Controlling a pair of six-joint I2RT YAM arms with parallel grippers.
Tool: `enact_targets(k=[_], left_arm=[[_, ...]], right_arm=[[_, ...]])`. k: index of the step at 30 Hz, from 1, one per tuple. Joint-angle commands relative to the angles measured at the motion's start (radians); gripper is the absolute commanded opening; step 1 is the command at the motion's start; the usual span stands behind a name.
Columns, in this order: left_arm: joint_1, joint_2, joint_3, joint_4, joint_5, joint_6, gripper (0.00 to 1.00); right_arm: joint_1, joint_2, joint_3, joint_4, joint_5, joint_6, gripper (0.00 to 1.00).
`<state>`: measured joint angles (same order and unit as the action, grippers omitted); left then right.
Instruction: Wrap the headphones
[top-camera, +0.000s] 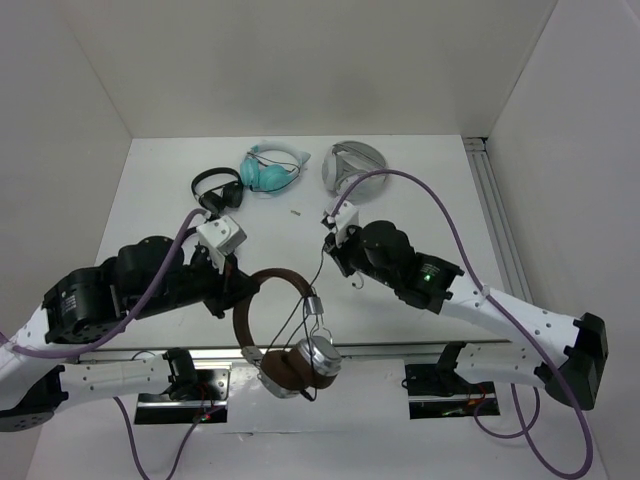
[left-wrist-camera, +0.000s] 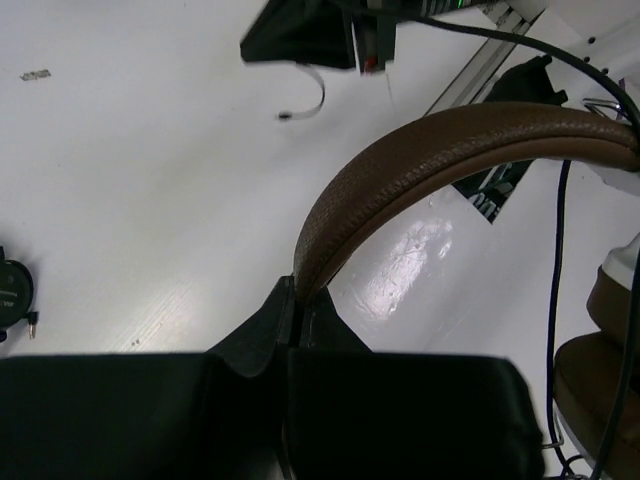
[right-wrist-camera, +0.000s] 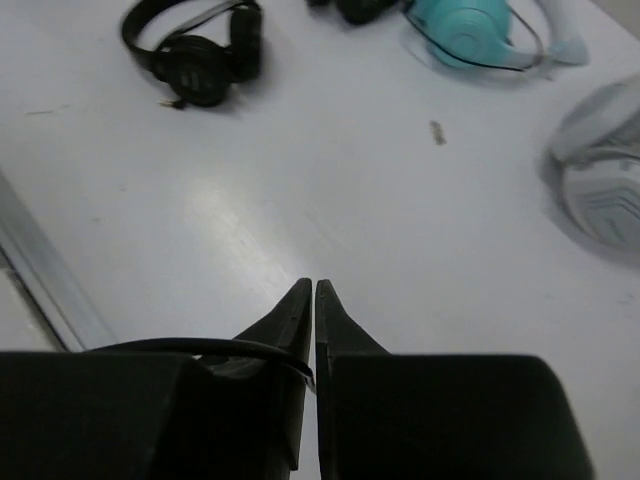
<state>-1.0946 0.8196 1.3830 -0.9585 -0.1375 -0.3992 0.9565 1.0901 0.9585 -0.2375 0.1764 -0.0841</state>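
Arms (top-camera: 110, 290): were black at the joints, white along the links.
Cables (top-camera: 445, 205): were purple.
Fingers (right-wrist-camera: 290, 330): were black wedges.
Light (top-camera: 428, 271): glowed green.

The place is a robotics lab test cell. A flat white table (top-camera: 420, 215) stands boxed in by plain white wall panels (top-camera: 300, 60), with a bare aluminium rail (top-camera: 497, 222) along its right edge. A black-and-white left robot arm (top-camera: 100, 300) and a matching right robot arm (top-camera: 510, 320) are bolted on metal brackets (top-camera: 450, 388) at the near edge, trailing a purple cable (top-camera: 400, 173). Black over-ear headphones (top-camera: 217, 189), a teal pair (top-camera: 270, 168) and a pale grey pair (top-camera: 350, 165) lie along the far side.
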Motion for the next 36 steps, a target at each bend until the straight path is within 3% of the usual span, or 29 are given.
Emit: enact_targets(k=[1, 4, 11, 16, 21, 32, 34, 36], left_arm=[[-0.004, 0.01, 0.073, 0.113, -0.052, -0.065, 0.0], [-0.004, 0.035, 0.105, 0.126, -0.106, -0.111, 0.0], [-0.004, 0.053, 0.156, 0.135, -0.322, -0.32, 0.0], [-0.004, 0.044, 0.165, 0.144, -0.422, -0.418, 0.0], [-0.004, 0.056, 0.185, 0.144, -0.462, -0.441, 0.0], [-0.004, 0.085, 0.209, 0.115, -0.522, -0.497, 0.0], [-0.004, 0.085, 0.226, 0.077, -0.576, -0.535, 0.0], [-0.004, 0.085, 0.235, 0.023, -0.647, -0.573, 0.0]], right_arm=[[-0.002, -0.053, -0.101, 0.283, -0.225, 0.09, 0.12], [-0.002, -0.053, -0.222, 0.43, -0.268, 0.153, 0.13], [-0.044, 0.108, -0.343, 0.716, -0.31, 0.236, 0.03], [-0.055, 0.189, -0.417, 0.845, -0.354, 0.288, 0.04], [-0.055, 0.278, -0.452, 0.972, -0.402, 0.33, 0.11], [-0.045, 0.427, -0.498, 1.121, -0.402, 0.383, 0.12], [-0.032, 0.436, -0.511, 1.121, -0.379, 0.383, 0.01], [-0.012, 0.413, -0.543, 1.106, -0.301, 0.383, 0.0]])
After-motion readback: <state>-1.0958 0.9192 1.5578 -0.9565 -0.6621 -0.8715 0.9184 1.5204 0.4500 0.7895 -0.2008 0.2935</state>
